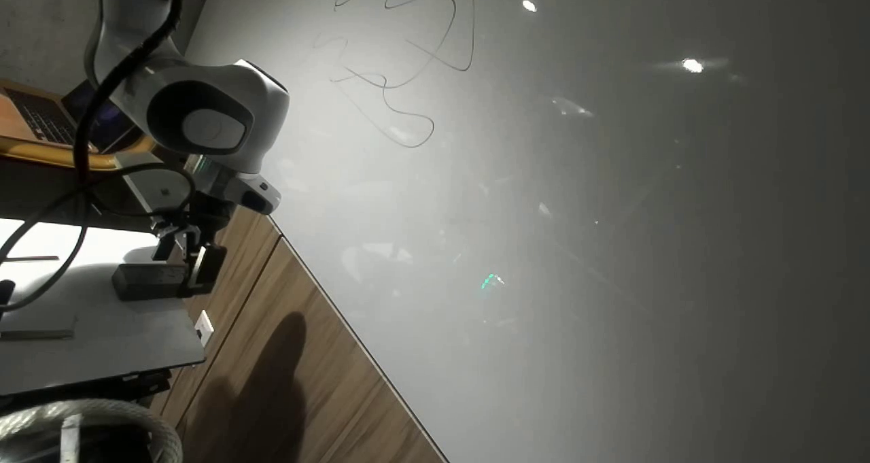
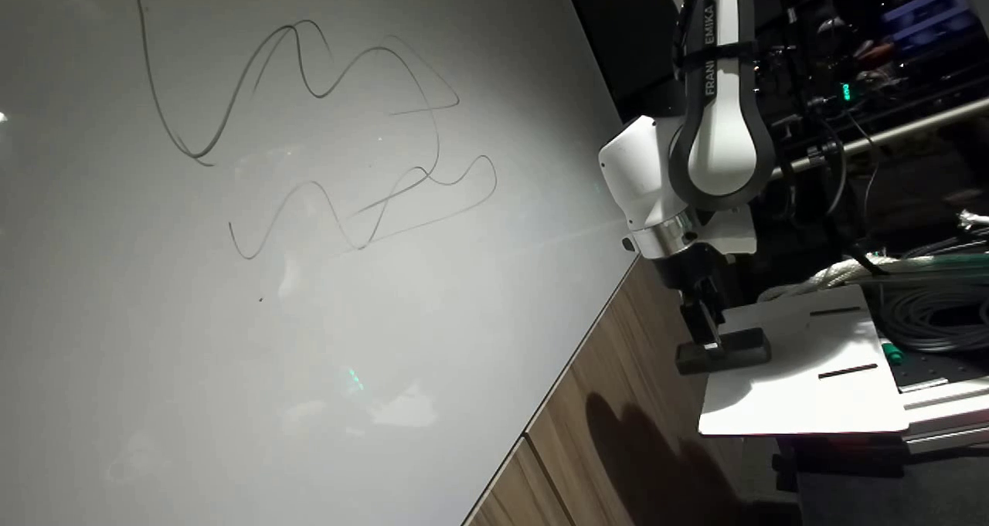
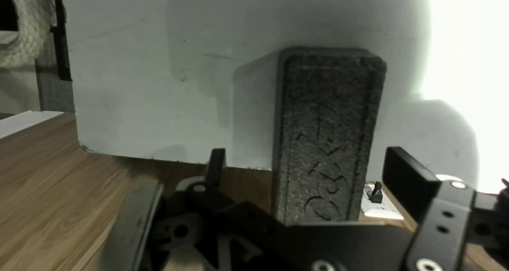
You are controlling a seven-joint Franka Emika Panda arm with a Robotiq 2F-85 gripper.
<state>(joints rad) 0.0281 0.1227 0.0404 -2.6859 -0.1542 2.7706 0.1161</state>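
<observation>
- wrist view, lower centre: wider gap left of the eraser [image 3: 330, 135], slimmer gap right, inside the spread tool [image 3: 310, 167]
- upper half: the table [image 3: 139, 100] blocks passage behind it

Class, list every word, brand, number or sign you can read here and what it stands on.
"EXPO", on the gray eraser.
"FRAN… EMIKA", on the robot arm; a black strap covers the gap.
Green display: too blurred to read.
Laptop keys: too small to read.
Drawn lines: no readable words.
</observation>
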